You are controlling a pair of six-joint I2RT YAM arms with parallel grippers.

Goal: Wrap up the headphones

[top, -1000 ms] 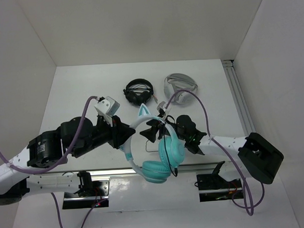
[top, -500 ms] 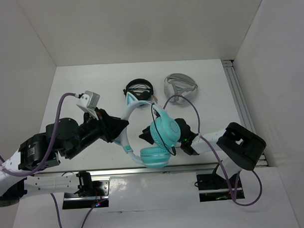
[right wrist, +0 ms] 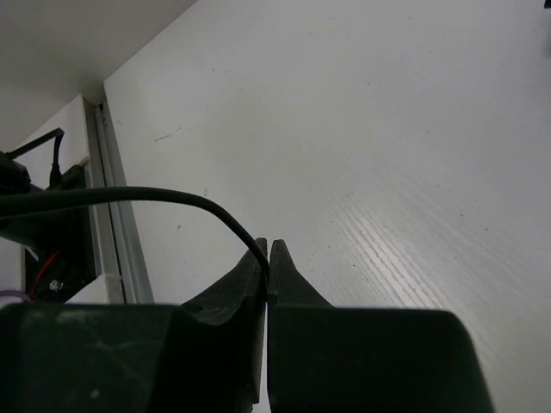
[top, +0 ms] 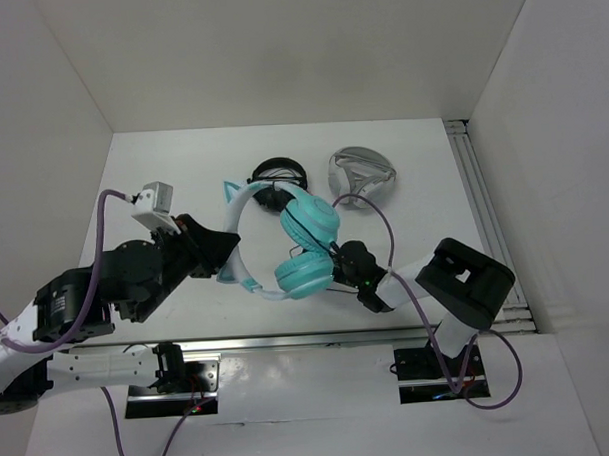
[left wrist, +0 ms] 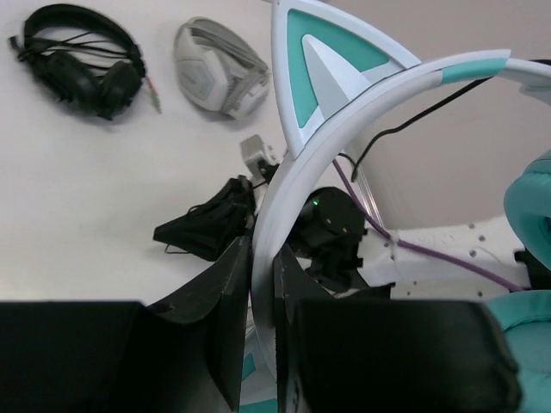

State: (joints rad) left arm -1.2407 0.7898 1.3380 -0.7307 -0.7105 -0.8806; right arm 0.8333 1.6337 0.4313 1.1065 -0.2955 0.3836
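Note:
The teal headphones (top: 307,246) hang above the table's middle, ear cups stacked and tilted. Their pale cat-eared headband (left wrist: 344,129) is pinched between the jaws of my left gripper (left wrist: 263,251), which sits at the band's left side in the top view (top: 223,253). My right gripper (right wrist: 268,255) is shut on the thin black cable (right wrist: 155,196), which arcs away to the left just above the table. In the top view the right gripper (top: 342,261) lies low, right under the lower ear cup.
Black headphones (top: 277,177) and white-grey headphones (top: 361,173) lie at the back of the table, behind the held pair. An aluminium rail (top: 481,212) runs along the right edge. White walls close in on three sides.
My left gripper has carried the headphones left and toward the back, swinging the ear cups round. My right gripper has dropped low under the cups and closed on the cable.

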